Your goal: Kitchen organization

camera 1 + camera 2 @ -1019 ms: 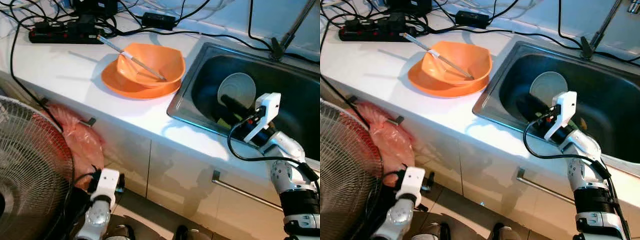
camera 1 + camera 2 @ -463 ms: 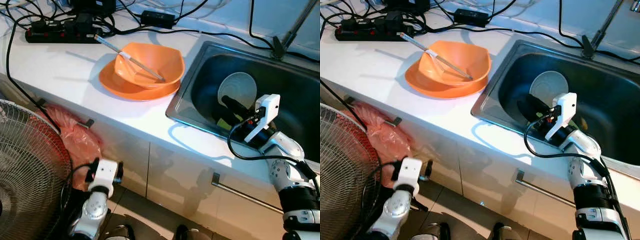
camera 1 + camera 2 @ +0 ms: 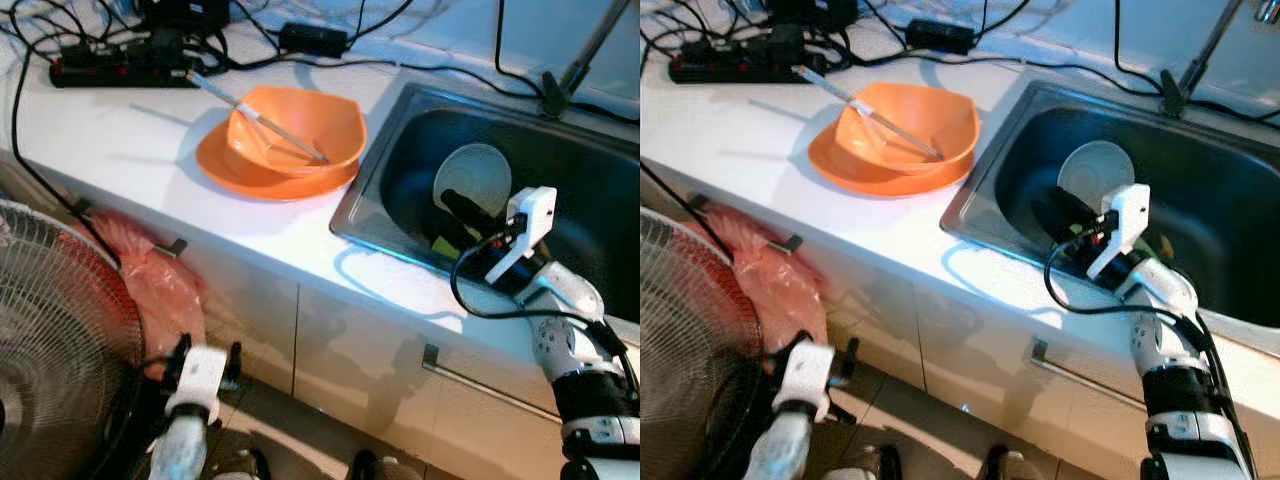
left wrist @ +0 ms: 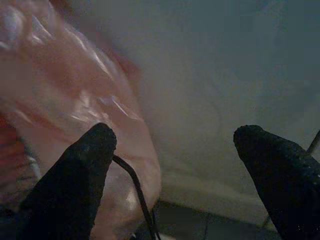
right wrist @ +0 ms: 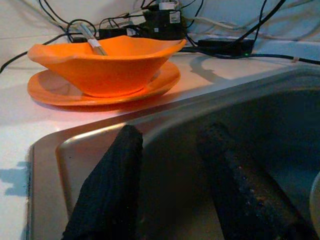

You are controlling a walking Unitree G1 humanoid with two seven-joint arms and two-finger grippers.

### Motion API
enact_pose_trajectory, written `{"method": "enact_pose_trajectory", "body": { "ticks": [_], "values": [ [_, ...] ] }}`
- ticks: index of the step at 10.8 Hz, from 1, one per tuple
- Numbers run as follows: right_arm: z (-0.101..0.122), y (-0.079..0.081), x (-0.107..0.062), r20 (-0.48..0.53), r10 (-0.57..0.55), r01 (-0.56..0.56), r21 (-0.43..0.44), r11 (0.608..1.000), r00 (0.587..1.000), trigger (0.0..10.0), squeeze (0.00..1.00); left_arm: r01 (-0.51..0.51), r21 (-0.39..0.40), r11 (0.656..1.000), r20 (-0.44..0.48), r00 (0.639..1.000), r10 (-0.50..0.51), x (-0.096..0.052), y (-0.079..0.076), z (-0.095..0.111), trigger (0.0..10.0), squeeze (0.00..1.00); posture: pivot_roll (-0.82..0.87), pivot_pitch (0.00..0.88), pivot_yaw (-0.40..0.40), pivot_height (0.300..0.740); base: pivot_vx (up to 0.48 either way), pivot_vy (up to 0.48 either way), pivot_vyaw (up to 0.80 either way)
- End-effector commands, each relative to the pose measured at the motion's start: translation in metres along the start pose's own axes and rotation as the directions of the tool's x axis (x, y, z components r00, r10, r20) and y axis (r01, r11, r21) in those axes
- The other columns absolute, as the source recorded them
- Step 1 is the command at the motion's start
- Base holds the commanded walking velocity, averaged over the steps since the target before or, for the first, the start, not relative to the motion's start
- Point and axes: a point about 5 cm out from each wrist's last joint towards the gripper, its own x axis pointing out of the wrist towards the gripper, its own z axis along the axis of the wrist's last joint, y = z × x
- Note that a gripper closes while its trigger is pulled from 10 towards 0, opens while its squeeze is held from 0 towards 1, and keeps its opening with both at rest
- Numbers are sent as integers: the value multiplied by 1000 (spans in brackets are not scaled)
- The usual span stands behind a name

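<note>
Right now the right gripper (image 3: 455, 208) sits inside the sink (image 3: 400, 120) at right-centre of the head view, fingers parted a modest gap, holding nothing; the wrist view shows both black fingers (image 5: 107, 185) below the sink rim, aimed back toward the counter. Round white plate (image 3: 473, 178) leans in the sink just beyond the fingertips, with something small and yellow-green (image 3: 443, 245) beside it (can't tell what). Orange bowl (image 3: 296, 128) sits on an orange plate (image 3: 225, 165) upper centre on the white counter (image 3: 130, 130), with a long utensil (image 3: 262, 118) resting in it, handle pointing toward the power strip (image 3: 130, 68). Left gripper (image 4: 175, 165) hangs low at the bottom left, spread wide and empty, near the pink plastic bag (image 3: 150, 275) and the fan (image 3: 50, 350). My read: the step is raising the left gripper toward the counter while the right one stays still. Do it by bringing one finger under the plate edge, closing on the rim, then lifting clear of the sink wall. The slick basin means slip risk.
</note>
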Motion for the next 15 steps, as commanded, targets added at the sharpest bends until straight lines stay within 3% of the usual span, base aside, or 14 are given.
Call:
{"method": "enact_pose_trajectory", "body": {
  "ticks": [1, 3, 5, 8, 9, 11, 12, 13, 15],
  "values": [
    [-12, 3, -4, -44, 9, -8, 28, 1000, 999, 10000, 0, 2, 39, 999, 95, 995, -6, 0, 1, 16, 10000, 0, 67, 141, 1, 740, 0, 0, 0],
    [-14, 2, -4, -47, 7, -6, 28, 1000, 999, 10000, 0, -87, 65, 994, 242, 968, 69, -7, 13, 52, 10000, 0, 82, 142, 5, 740, 0, 0, 0],
    [-14, 2, -3, -48, 9, -7, 29, 1000, 999, 10000, 0, -174, 56, 983, 317, 937, 148, -13, 23, 75, 10000, 0, 88, 154, 0, 740, 0, 0, 0],
    [-14, 1, 0, -52, 11, -10, 31, 999, 999, 10000, 0, -241, 92, 966, 485, 858, 168, -14, 35, 133, 10000, 0, 103, 165, -11, 740, 0, 0, 0],
    [-14, 1, 2, -50, 12, -10, 30, 999, 999, 10000, 0, -269, 65, 961, 522, 830, 197, -9, 42, 150, 10000, 0, 104, 163, -13, 740, 0, 0, 0],
    [-14, 1, 3, -47, 9, -8, 31, 1000, 999, 10000, 0, -280, 8, 960, 530, 815, 233, 5, 56, 177, 10000, 0, 104, 159, -15, 740, 0, 0, 0],
    [-15, 1, 3, -47, 4, -2, 32, 999, 999, 10000, 0, -297, -92, 951, 522, 798, 300, 21, 74, 193, 10000, 0, 104, 157, -16, 740, 0, 0, 0],
    [-16, 2, 4, -47, 4, -3, 33, 999, 999, 10000, 0, -295, -116, 949, 533, 788, 310, 27, 80, 201, 10000, 0, 101, 155, -17, 740, 0, 0, 0],
    [-17, 3, 5, -44, 1, 0, 36, 999, 999, 10000, 0, -226, -215, 950, 543, 781, 309, 43, 93, 225, 10000, 0, 98, 151, -17, 740, 0, 0, 0]
  ]
}}
